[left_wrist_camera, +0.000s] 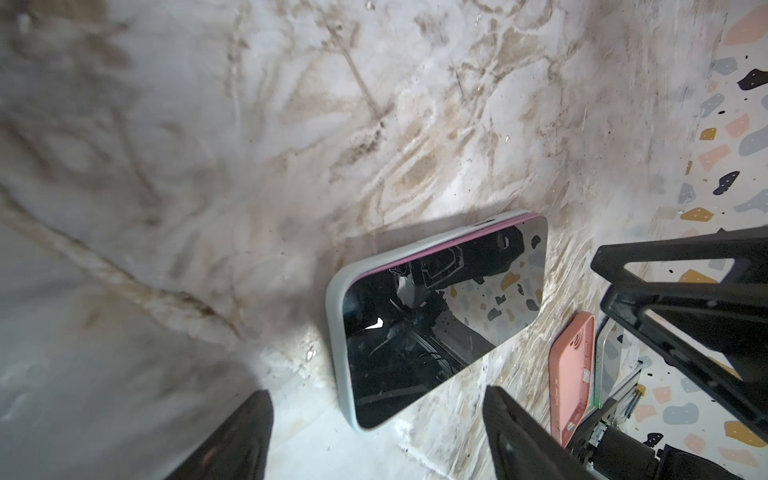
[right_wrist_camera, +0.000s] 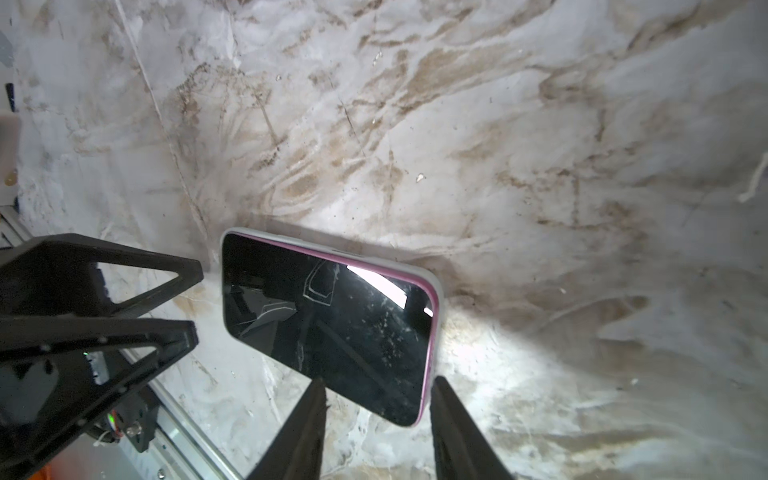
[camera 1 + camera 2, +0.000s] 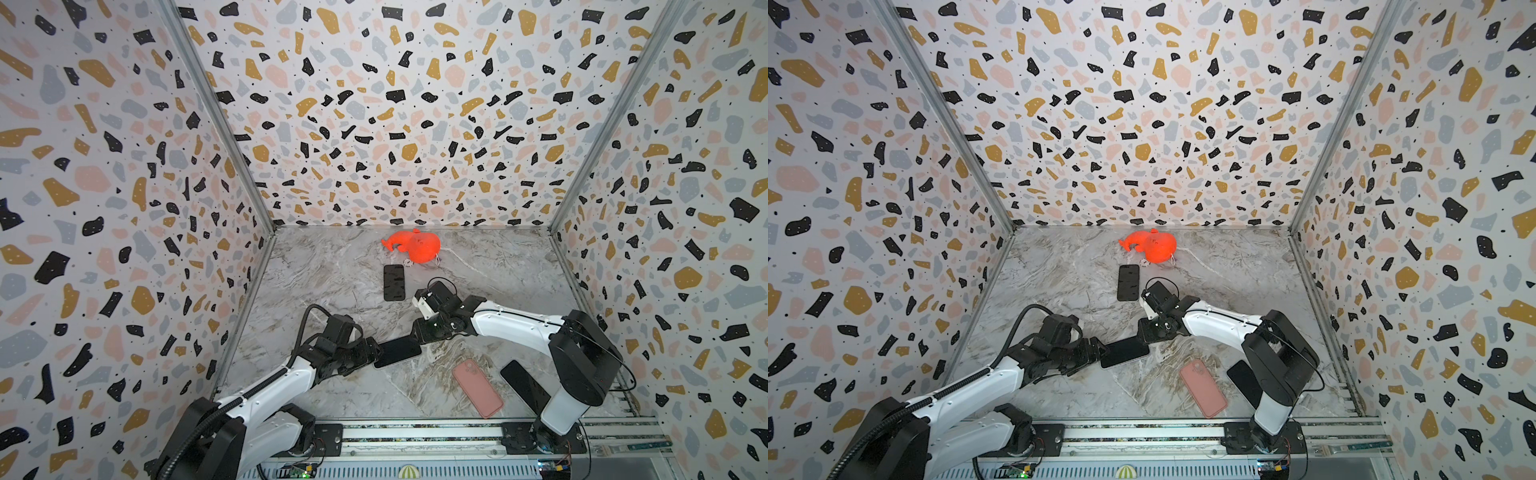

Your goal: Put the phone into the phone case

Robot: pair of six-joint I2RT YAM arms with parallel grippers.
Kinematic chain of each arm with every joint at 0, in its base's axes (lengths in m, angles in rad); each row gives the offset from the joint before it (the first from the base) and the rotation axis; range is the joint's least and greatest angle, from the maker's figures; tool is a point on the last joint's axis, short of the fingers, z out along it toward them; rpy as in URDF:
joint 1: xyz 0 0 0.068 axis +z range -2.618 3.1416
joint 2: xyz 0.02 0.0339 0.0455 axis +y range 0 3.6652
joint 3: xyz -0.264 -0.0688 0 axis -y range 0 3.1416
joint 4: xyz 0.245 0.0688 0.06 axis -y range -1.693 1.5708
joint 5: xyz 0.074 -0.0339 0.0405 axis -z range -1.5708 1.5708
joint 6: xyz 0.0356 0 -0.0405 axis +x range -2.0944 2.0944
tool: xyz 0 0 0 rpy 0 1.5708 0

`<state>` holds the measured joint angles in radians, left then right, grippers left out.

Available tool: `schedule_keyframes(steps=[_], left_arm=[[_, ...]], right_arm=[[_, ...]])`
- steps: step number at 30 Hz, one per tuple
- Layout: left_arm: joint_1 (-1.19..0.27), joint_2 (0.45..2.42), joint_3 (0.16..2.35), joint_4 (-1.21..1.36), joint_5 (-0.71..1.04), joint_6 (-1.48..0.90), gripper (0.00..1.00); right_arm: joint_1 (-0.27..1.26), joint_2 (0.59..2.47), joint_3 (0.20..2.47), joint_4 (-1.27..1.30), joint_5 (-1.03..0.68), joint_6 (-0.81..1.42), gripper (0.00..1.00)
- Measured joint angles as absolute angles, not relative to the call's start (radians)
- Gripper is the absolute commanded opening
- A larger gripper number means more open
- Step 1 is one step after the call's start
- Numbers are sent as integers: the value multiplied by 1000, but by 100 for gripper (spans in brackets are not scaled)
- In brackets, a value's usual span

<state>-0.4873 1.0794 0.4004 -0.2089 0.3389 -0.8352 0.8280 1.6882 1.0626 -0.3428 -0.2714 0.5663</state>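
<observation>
I have the phone (image 3: 397, 352) lying flat and screen-up on the table (image 3: 332, 270), near the pink case (image 3: 478, 388), on that case's left-arm side. It sits in a pale case (image 1: 334, 332), but a pink strip of its side shows along one long edge, so I judge it not fully seated. Its long axis runs from one gripper to the other, with an arm at each short end. The left gripper (image 1: 378, 415) stands wide, straddling its end with gaps on either side. The right gripper (image 2: 380, 407) is narrower, its tips at a corner's edges. Whether it pinches, I cannot tell.
</observation>
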Motion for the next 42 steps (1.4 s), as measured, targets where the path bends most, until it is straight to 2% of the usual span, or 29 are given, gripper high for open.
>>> schedule_keyframes(steps=[15,42], left_arm=[[-553,1156,400,-149,339,-853,56],[-556,1180,402,-128,331,-852,55]], right_arm=[[834,1668,964,-316,-242,564,22],[836,1669,930,-250,-286,579,12]])
